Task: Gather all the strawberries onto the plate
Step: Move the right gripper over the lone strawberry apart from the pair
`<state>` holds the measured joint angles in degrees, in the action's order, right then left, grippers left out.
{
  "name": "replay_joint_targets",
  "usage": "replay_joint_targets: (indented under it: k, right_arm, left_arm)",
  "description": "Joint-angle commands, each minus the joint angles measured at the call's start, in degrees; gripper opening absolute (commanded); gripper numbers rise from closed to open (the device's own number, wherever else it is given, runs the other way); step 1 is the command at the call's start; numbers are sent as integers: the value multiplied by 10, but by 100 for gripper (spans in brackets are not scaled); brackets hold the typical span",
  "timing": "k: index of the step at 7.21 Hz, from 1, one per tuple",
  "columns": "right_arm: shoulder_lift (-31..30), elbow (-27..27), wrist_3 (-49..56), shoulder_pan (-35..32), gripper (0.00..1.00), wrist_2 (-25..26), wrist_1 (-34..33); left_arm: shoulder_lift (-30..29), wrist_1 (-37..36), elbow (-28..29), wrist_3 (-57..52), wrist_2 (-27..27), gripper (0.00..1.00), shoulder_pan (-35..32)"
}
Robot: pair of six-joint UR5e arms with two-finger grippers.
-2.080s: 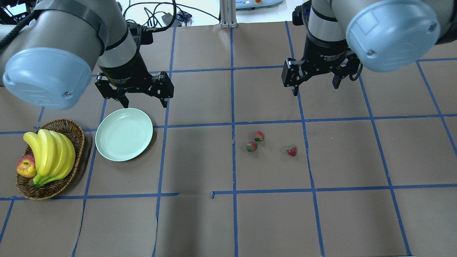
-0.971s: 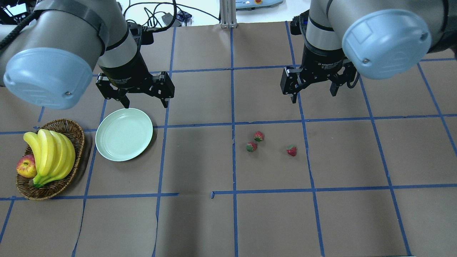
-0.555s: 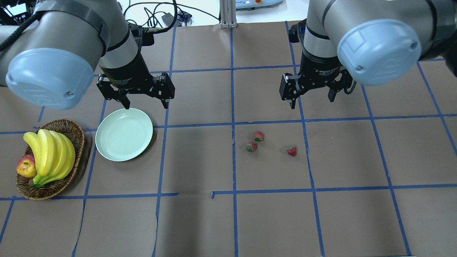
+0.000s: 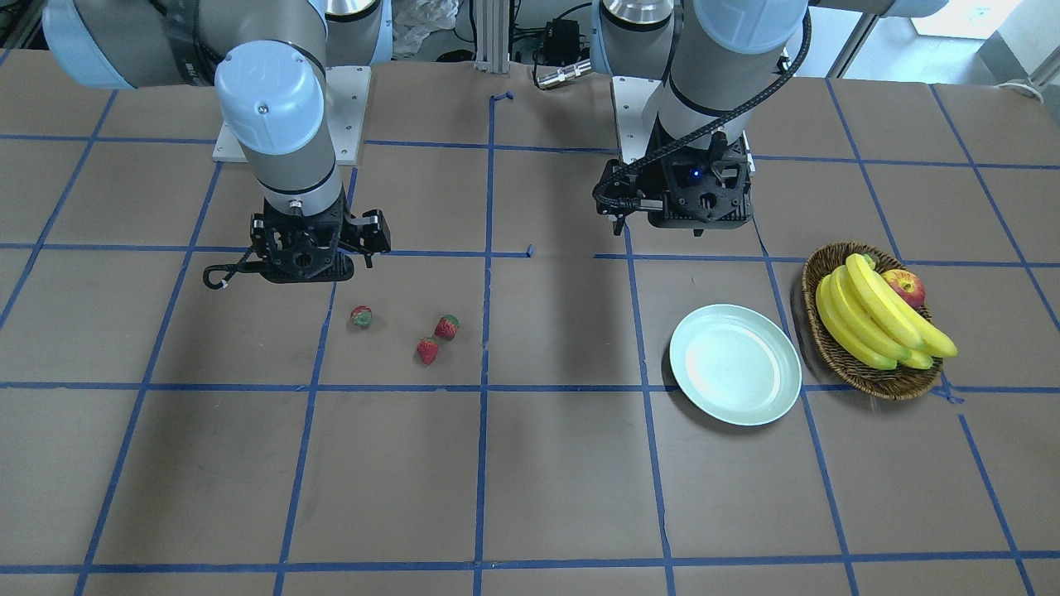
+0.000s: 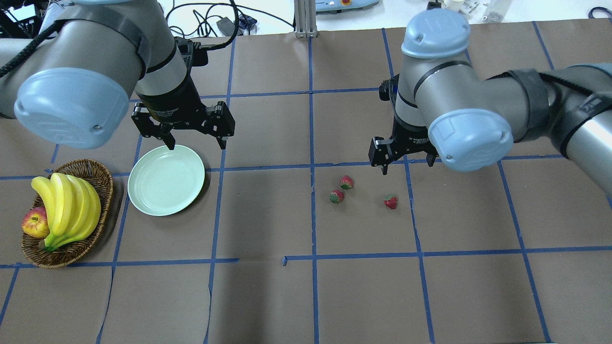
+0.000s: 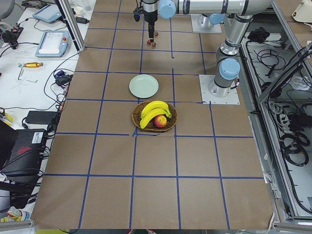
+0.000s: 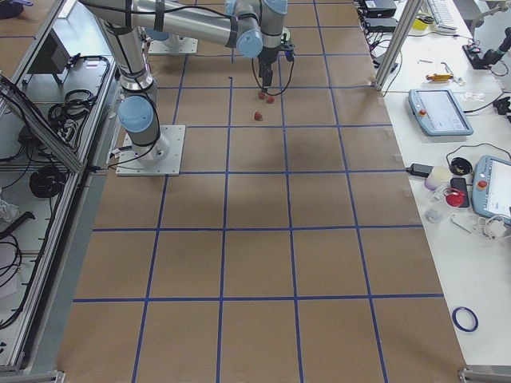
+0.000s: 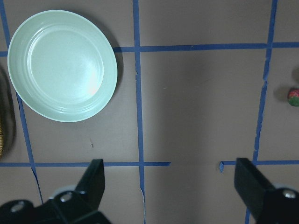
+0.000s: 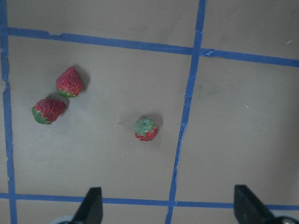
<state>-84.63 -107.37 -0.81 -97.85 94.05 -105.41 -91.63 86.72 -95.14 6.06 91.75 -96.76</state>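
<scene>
Right gripper (image 9: 169, 206) hovers near 3 strawberries (image 5: 346, 182) on surface (image 5: 267, 215), fingers wide open, empty. Left gripper (image 5: 196, 145) near mint-green plate (image 5: 138, 186), fingers wide open, holding nothing.

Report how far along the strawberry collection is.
Done: nothing; the plate is empty. In hand: the right gripper hangs open near the strawberries, holding nothing; the left gripper hovers open by the plate. Left: all three strawberries lie on the table, each to be picked and placed.
</scene>
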Motion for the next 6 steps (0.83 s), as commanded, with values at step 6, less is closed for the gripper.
replay_joint_targets:
  k: [6]
  right_arm:
    - [66,-101,128,0,100,-31,-143]
  left_arm:
    - [-3,-1,5,-12,1,100,-19]
